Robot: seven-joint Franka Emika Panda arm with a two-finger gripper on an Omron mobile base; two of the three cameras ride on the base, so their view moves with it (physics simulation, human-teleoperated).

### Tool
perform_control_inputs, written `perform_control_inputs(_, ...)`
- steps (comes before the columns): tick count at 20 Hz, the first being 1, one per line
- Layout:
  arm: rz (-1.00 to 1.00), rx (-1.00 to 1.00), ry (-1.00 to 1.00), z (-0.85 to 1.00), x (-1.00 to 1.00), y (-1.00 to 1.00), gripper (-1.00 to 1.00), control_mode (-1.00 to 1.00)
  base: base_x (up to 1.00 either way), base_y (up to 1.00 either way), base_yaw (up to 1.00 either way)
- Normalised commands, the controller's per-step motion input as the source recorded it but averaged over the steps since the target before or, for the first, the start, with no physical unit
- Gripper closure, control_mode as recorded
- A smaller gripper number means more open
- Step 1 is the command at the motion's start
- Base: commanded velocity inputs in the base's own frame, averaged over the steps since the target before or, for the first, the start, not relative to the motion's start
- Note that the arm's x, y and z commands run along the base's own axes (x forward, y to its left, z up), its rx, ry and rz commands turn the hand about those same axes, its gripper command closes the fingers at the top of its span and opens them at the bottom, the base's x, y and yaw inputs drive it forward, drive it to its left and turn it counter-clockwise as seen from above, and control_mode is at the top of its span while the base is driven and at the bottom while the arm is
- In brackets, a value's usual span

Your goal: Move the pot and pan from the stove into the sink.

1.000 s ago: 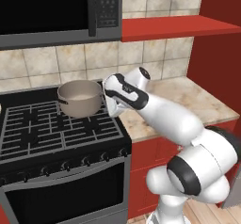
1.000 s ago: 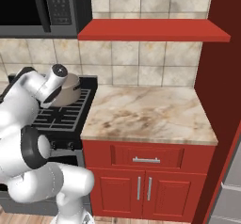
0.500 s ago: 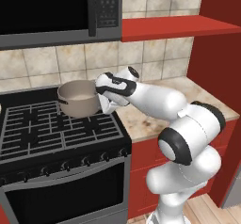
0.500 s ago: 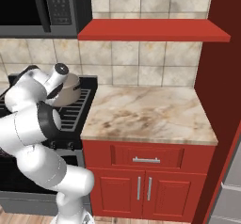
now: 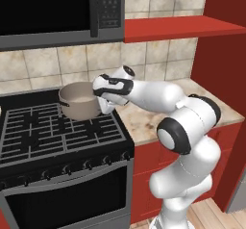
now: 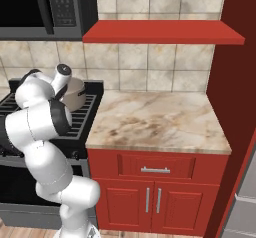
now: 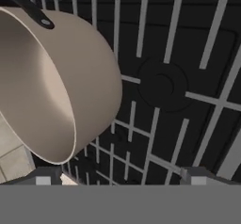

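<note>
Arm swung closer to pot (image 5: 79, 99) on stove (image 5: 43, 135), fingers (image 7: 197, 174) spread wide, grasping nothing

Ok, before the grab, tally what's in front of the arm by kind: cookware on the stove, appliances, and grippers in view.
Cookware on the stove: 1, the pot
Appliances: 2, the stove and the microwave
Grippers: 1, the gripper, open beside the pot
Total: 4
</note>
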Motion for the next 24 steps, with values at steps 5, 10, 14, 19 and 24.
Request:
perform_control_inputs(5, 0.00, -0.06, 0.00, -0.05, 0.09, 0.09, -1.00, -1.00, 0.00, 0.00, 0.00)
perform_control_inputs(10, 0.00, -0.07, 0.00, -0.16, 0.21, 0.12, -1.00, -1.00, 0.00, 0.00, 0.00)
perform_control_inputs(14, 0.00, -0.07, 0.00, -0.19, 0.21, 0.09, -1.00, -1.00, 0.00, 0.00, 0.00)
perform_control_inputs(19, 0.00, -0.08, 0.00, -0.25, 0.21, 0.10, -1.00, -1.00, 0.00, 0.00, 0.00)
perform_control_inputs(24, 0.00, -0.08, 0.00, -0.23, 0.22, 0.10, -1.00, -1.00, 0.00, 0.00, 0.00)
